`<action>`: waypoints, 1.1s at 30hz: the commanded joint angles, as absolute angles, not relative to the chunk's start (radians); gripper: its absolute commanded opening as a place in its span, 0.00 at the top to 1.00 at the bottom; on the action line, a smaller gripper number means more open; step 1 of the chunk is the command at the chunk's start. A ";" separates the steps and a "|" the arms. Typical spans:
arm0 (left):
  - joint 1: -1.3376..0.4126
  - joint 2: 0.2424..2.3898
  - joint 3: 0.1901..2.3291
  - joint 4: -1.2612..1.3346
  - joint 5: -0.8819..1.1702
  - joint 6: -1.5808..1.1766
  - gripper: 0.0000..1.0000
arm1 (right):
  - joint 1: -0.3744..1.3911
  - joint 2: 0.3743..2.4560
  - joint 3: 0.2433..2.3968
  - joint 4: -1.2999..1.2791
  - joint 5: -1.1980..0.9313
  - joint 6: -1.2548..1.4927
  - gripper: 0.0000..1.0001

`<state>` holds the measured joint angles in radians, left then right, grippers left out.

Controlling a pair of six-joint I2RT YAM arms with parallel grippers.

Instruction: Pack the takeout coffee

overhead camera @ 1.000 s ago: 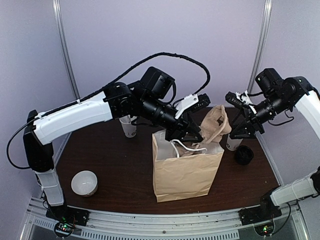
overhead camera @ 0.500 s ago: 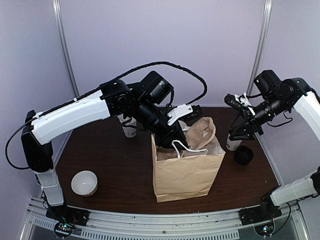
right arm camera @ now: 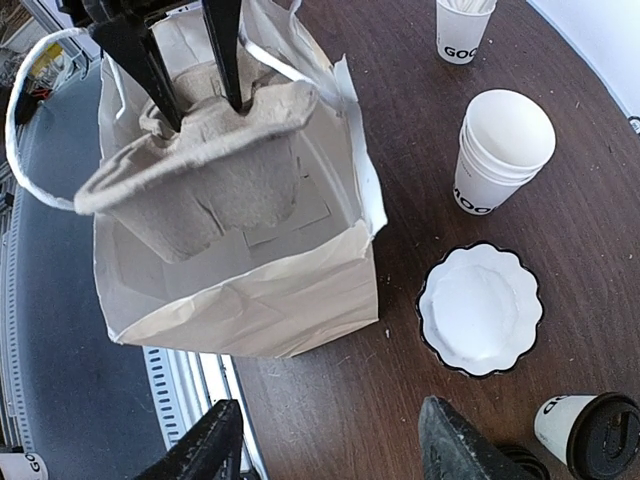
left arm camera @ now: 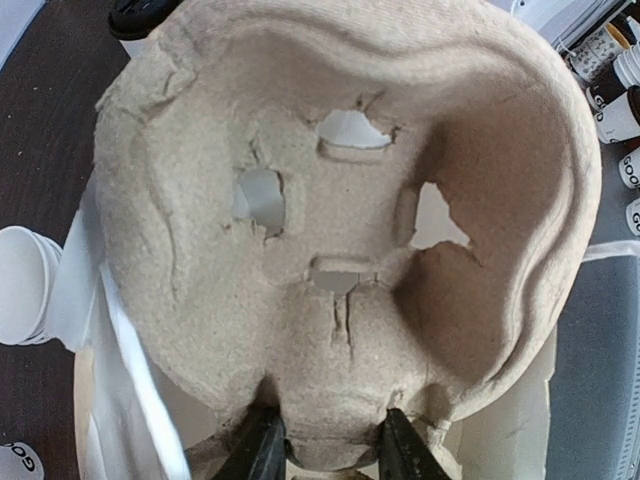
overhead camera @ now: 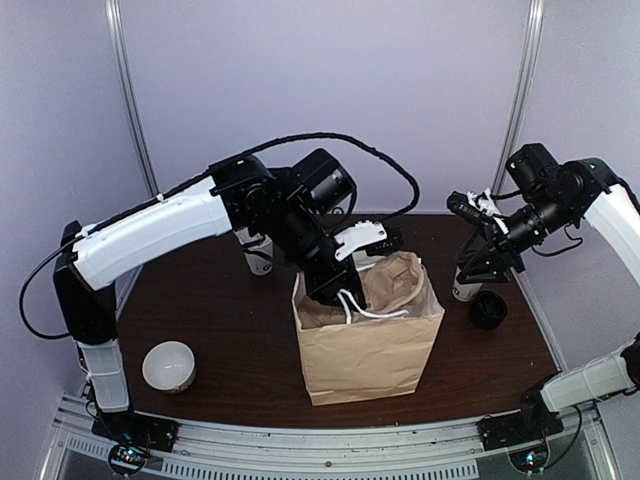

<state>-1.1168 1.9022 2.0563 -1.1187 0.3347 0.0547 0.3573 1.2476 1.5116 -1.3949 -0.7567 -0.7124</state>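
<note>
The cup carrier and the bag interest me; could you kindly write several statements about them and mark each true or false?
1. The left gripper grips the pulp cup carrier by its edge. True.
2. The carrier lies flat on the bottom of the paper bag. False: it hangs tilted at the bag's mouth, held in the gripper.
3. The right gripper holds the bag's handle. False: it is open and apart from the bag.
4. The takeout coffee stands on the table, outside the bag. True.
5. The carrier holds no cups. True.

The takeout coffee [right arm camera: 598, 435] beside the right gripper [right arm camera: 328, 442] is cut off at the edge. The cup tray [left arm camera: 340, 220] hides everything beyond the left gripper [left arm camera: 328, 450].
</note>
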 commanded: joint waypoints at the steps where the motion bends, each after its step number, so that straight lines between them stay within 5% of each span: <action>1: -1.125 1.969 2.138 -1.210 0.273 0.073 0.68 | 0.351 1.238 1.499 -1.382 -0.775 -0.726 0.36; 33: -1.169 2.151 2.132 -1.287 0.195 0.077 0.68 | 0.351 1.245 1.452 -1.361 -0.807 -0.725 0.35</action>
<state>-1.1625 2.1227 2.1536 -1.2881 0.2031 0.0753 0.3573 1.2446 1.4593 -1.3708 -0.7868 -0.7124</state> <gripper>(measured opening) 0.326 0.646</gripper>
